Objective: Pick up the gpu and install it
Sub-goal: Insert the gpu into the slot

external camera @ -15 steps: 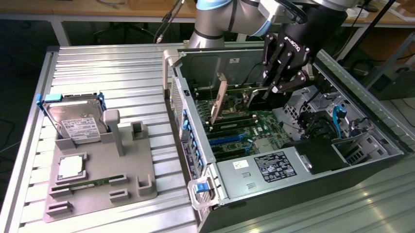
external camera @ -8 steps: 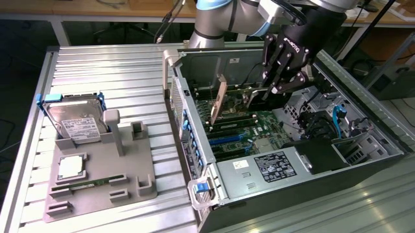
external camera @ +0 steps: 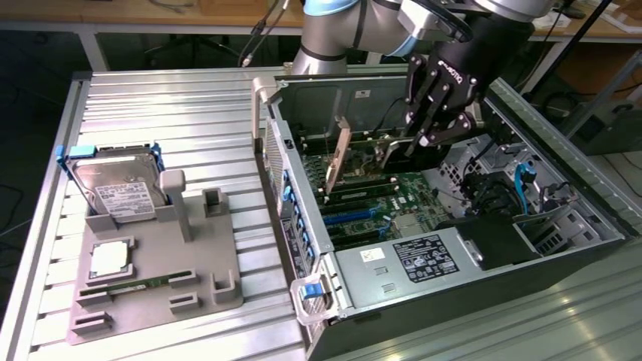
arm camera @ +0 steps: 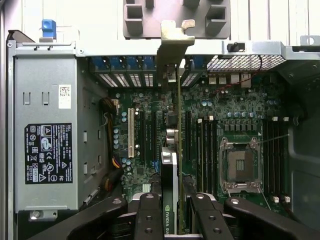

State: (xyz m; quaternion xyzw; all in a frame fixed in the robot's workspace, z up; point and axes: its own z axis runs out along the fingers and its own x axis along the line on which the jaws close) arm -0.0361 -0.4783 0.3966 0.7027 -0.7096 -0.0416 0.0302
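Observation:
The gpu [external camera: 346,154] is a thin black card with a silver end bracket [arm camera: 172,45]. It stands on edge inside the open computer case [external camera: 331,86], over the motherboard's expansion slots [arm camera: 187,135]. In the wrist view the gpu [arm camera: 178,115] appears edge-on, with its bracket at the case's slotted rear wall. My gripper [external camera: 416,144] reaches down into the case and is shut on the card's end away from the bracket. Its black fingers [arm camera: 149,215] sit on either side of the card. I cannot tell whether the card's lower edge touches a slot.
The grey power supply [external camera: 422,259] fills one end of the case, and the CPU socket [arm camera: 240,165] lies beside the slots. At the exterior view's left, a grey fixture [external camera: 201,271] holds a hard drive [external camera: 116,184], a processor [external camera: 108,259] and a memory stick [external camera: 135,286].

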